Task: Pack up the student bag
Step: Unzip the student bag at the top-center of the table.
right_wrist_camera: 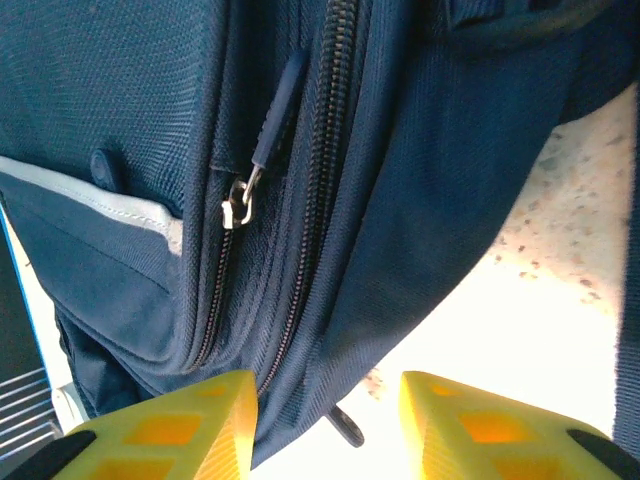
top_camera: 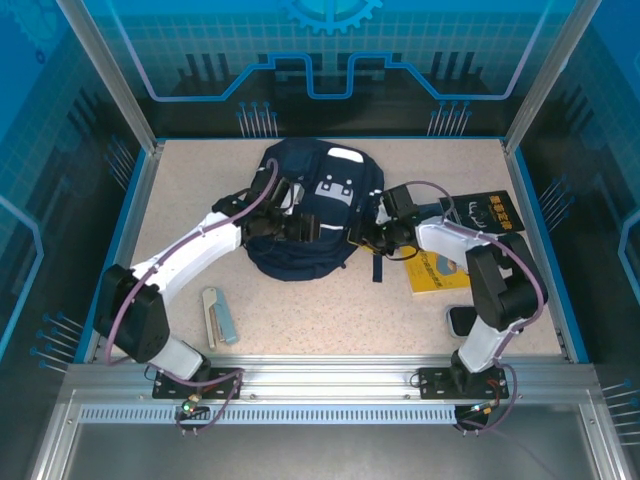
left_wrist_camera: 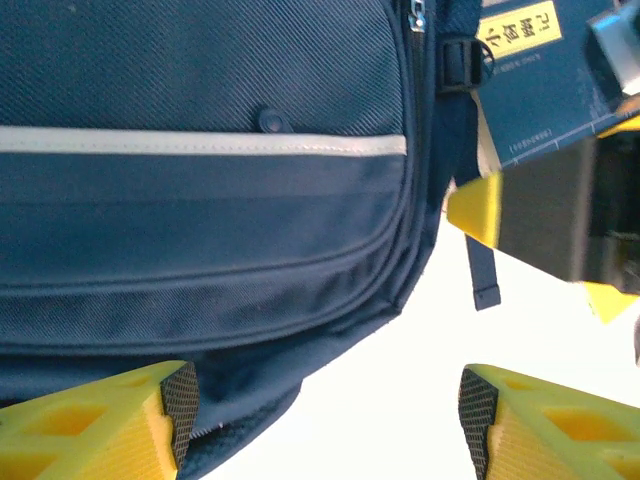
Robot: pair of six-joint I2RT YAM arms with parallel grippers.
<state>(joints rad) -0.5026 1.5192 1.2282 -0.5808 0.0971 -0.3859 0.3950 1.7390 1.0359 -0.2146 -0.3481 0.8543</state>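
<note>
The student bag (top_camera: pixel 312 205) is laid flat on its back at the middle of the table (top_camera: pixel 180 200), front face up. Its long axis runs from the near edge to the far edge, leaning slightly to the right at the far end. The top, marked by the white-grey patch (top_camera: pixel 345 155), is pointed away from the arm bases, and the rounded bottom is turned toward them. The left gripper (top_camera: pixel 295 226) is held low over the bag's lower right part. In the left wrist view its jaws are seen spread wide. One yellow finger (left_wrist_camera: pixel 110 425) is set just at the bag's bottom edge, the other is over bare table, and nothing is clamped. A pale reflective stripe (left_wrist_camera: pixel 200 142) is seen running across the front pocket in that view, with a dark strap (left_wrist_camera: pixel 483 270) hanging beside the bag. The right gripper (top_camera: pixel 366 236) is placed at the bag's right side. Its jaws are parted to a moderate width in the right wrist view, with the bag's side seam lying loosely between them and nothing pinched. A closed zip with its metal zipper pull (right_wrist_camera: pixel 240 208) is seen just beyond them. A navy book (top_camera: pixel 490 212) and a yellow book (top_camera: pixel 438 272) are laid to the right of the bag, and a pale flat item (top_camera: pixel 218 315) is laid near the left arm.
</note>
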